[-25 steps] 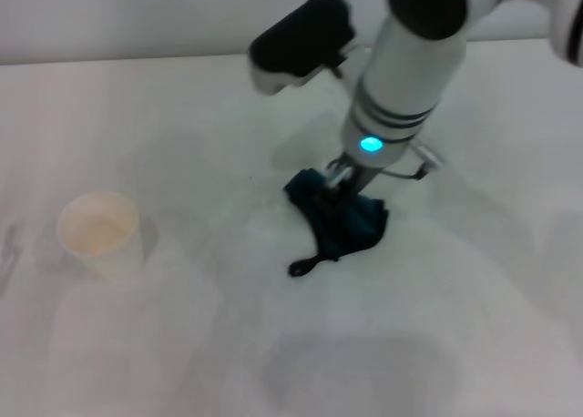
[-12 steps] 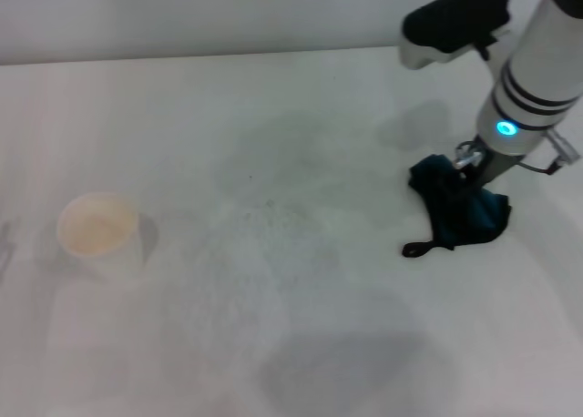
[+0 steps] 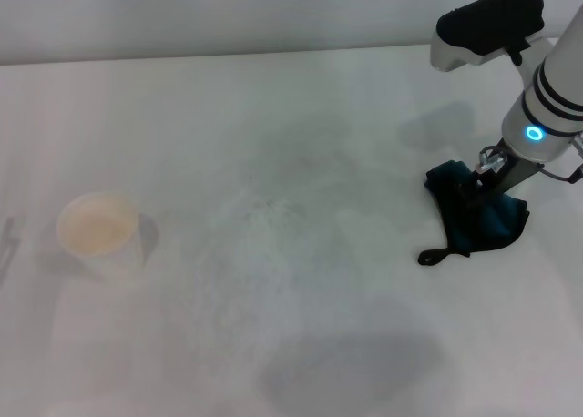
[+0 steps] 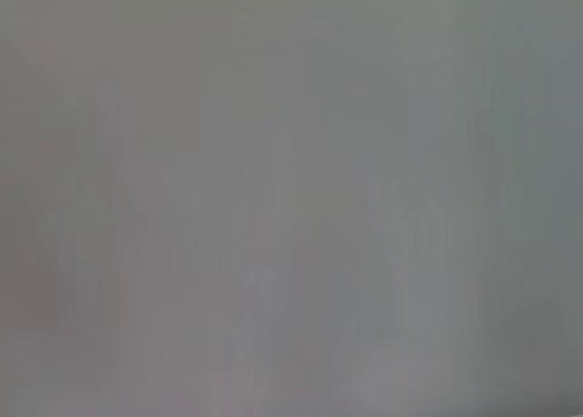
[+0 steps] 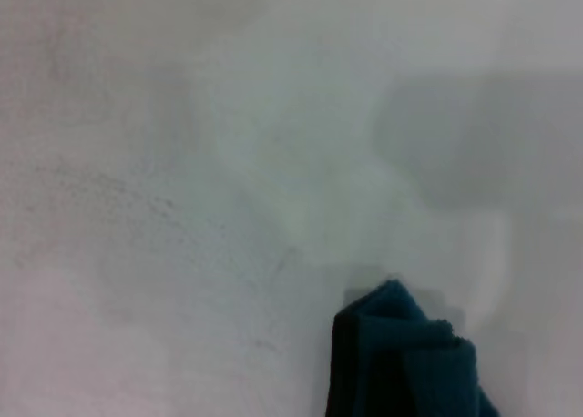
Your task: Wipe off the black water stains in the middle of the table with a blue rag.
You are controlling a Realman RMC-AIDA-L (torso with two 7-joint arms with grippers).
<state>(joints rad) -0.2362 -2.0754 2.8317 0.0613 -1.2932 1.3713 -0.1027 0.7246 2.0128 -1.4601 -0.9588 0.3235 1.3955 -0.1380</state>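
The blue rag [image 3: 481,222] lies bunched on the white table [image 3: 182,107] at the right side, its black loop trailing toward the front. My right gripper [image 3: 488,175] comes down onto the rag's top and is shut on it. The rag's edge also shows in the right wrist view [image 5: 401,362]. No glossy black water stain is in view; the table's middle shows only faint grey smears [image 3: 273,212]. My left gripper is out of view, and the left wrist view shows only plain grey.
A white paper cup [image 3: 98,231] stands at the left of the table. A tiny dark speck [image 3: 251,175] sits near the middle. The table's far edge meets a pale wall at the back.
My right gripper has dragged the rag from the table's middle far to the right. The last half second added only a small further shift right.
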